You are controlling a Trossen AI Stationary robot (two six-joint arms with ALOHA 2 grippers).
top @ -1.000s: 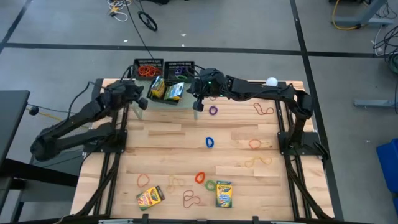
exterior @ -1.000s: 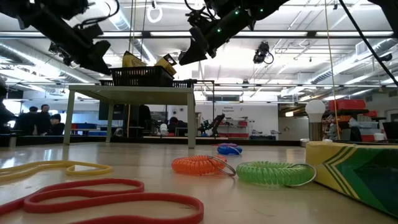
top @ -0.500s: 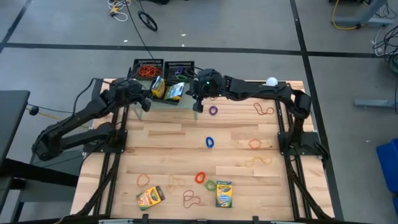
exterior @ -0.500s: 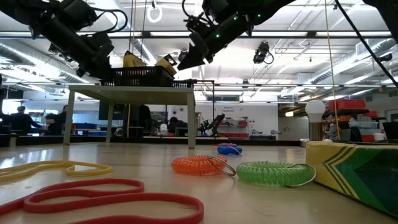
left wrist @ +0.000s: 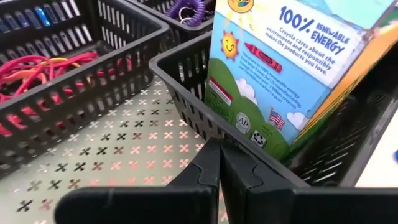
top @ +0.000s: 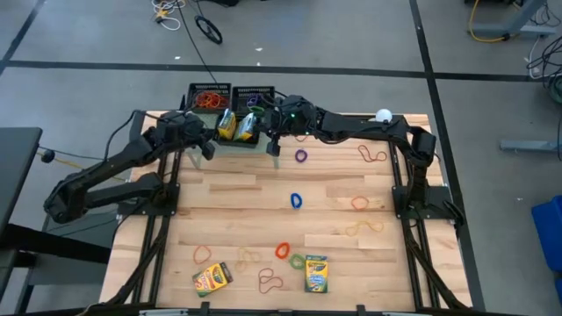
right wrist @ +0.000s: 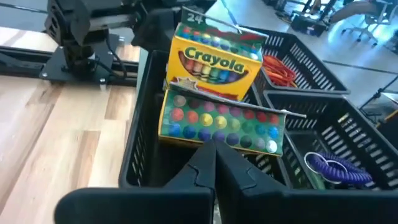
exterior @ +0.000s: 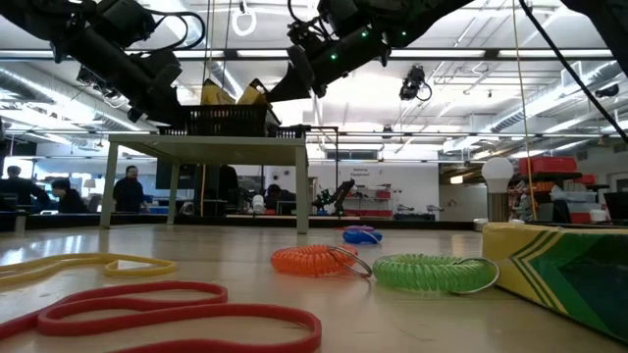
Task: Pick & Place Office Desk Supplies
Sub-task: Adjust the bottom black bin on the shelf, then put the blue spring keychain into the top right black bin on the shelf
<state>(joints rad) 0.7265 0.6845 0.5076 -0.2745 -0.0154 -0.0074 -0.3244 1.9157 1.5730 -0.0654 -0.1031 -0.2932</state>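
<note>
On the pale green shelf (left wrist: 124,137) at the table's far left, a black mesh tray (top: 239,137) holds two crayon boxes (right wrist: 217,62). One stands upright and the other (right wrist: 217,121) leans against it. Behind it are a tray of red bands (top: 209,96) and a tray with coils (top: 255,95). My left gripper (top: 207,146) is shut at that tray's left end. My right gripper (top: 274,144) is shut at its right side. More crayon boxes (top: 212,277) (top: 315,273) and bands (top: 296,200) lie on the table. My left gripper has its shut fingertips (left wrist: 211,152) against the outer wall of the front tray (left wrist: 186,109), low at a corner, coming slanting down from the table's left. The tray sits on the shelf. My right gripper has its shut fingertips (right wrist: 208,155) at the lower edge of the leaning crayon box (right wrist: 205,138), over the tray's rim, coming slanting down from the table's right. Whether they touch the box or only the rim, I cannot tell.
A white ball on a stand (top: 384,114) is at the far right. Coiled bands (exterior: 319,261) (exterior: 427,273) and flat loops (exterior: 167,312) lie near the front edge, with a blue coiled band in the table's middle. People show in the room beyond.
My left gripper has swung toward the front tray's left end and turned to face it. My right gripper has gone a little toward the table's left, up to the crayon boxes. The right-hand box in the tray now stands steeper, closer to the other.
</note>
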